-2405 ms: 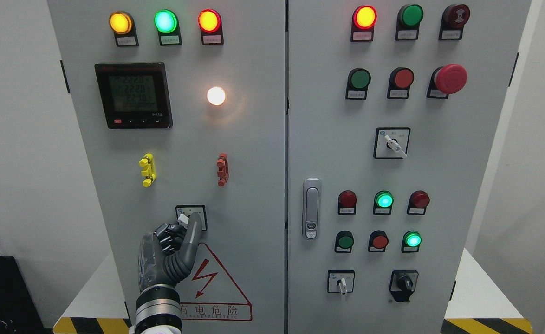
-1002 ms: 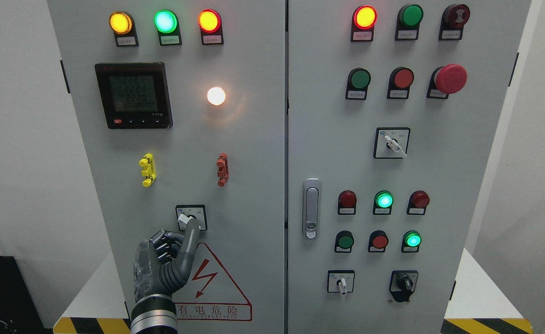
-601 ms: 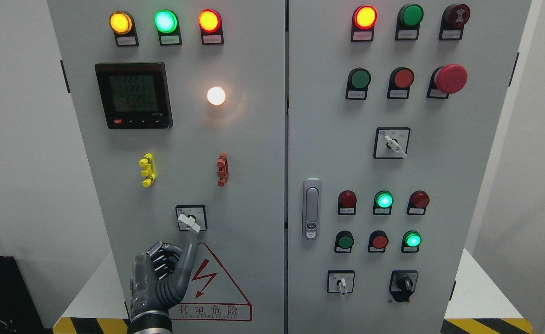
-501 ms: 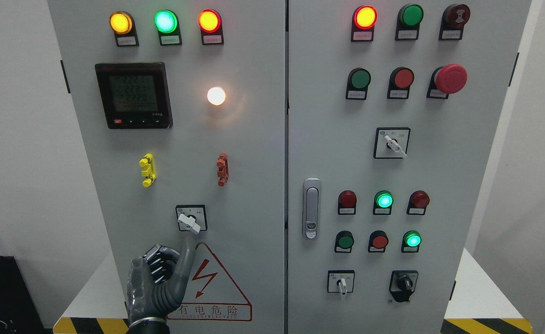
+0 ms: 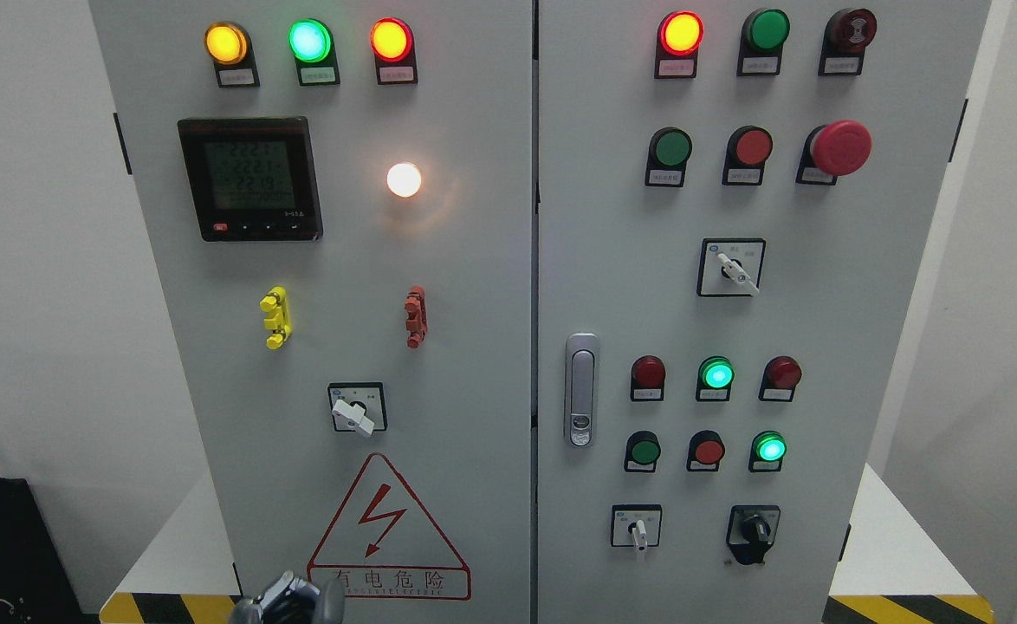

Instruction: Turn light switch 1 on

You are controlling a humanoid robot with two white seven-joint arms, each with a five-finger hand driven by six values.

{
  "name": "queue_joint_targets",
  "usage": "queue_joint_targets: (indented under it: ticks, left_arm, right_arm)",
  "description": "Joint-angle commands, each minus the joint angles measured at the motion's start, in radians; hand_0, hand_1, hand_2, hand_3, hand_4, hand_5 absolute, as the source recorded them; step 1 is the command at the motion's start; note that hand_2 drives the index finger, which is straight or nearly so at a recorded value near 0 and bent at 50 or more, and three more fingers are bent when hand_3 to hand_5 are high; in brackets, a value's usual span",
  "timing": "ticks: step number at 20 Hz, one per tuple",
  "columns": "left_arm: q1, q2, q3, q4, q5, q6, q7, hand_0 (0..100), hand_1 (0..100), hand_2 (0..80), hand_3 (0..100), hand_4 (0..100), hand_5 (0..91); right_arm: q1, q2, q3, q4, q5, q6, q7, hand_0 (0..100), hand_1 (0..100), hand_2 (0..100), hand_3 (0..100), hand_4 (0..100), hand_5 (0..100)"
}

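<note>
My left robot hand point(image 5: 288, 602) is low, grip state unclear; the light switch point(image 5: 354, 414) lies above it, lever slanting down-right.

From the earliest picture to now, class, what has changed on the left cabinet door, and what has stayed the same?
The left hand has let go of the white switch knob and dropped down the door; only its fingertips show at the bottom edge. The knob, earlier hidden under the fingers, now points down and to the right. The round white lamp was already lit and remains so; the other lights look the same.

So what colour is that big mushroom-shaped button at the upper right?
Red: the mushroom-shaped button shows clearly in the head view.
</note>
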Motion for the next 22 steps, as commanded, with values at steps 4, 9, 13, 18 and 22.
queue_joint_targets:
  ticks: [4, 9, 13, 18, 22]
  left_arm:
    - [0.164, 0.070, 0.182, 0.620, 0.066, -0.150, -0.044, 12, 8, 27.7, 57, 67, 35.7]
    - [0.159, 0.068, 0.196, 1.048, 0.106, -0.161, -0.044, 12, 8, 24.0, 50, 53, 14.8]
    - [0.115, 0.071, 0.189, 1.379, 0.107, -0.162, -0.053, 11, 10, 23.4, 45, 46, 3.0]
    - [-0.009, 0.071, 0.177, 1.781, 0.095, -0.146, -0.232, 12, 19, 13.7, 27, 30, 0.0]
    - [-0.043, 0.065, 0.053, 1.927, 0.086, -0.139, -0.264, 22, 27, 0.0, 7, 12, 0.0]
  right_arm:
    - [0.000, 0.000, 0.000, 0.000, -0.025, 0.001, 0.000, 0, 0, 0, 0, 0, 0]
    - [0.000, 0.000, 0.000, 0.000, -0.025, -0.001, 0.000, 0, 0, 0, 0, 0, 0]
    - [0.000, 0.000, 0.000, 0.000, -0.025, 0.001, 0.000, 0, 0, 0, 0, 0, 0]
    - [0.000, 0.000, 0.000, 0.000, -0.025, 0.001, 0.000, 0, 0, 0, 0, 0, 0]
    - [0.000, 0.000, 0.000, 0.000, -0.025, 0.001, 0.000, 0, 0, 0, 0, 0, 0]
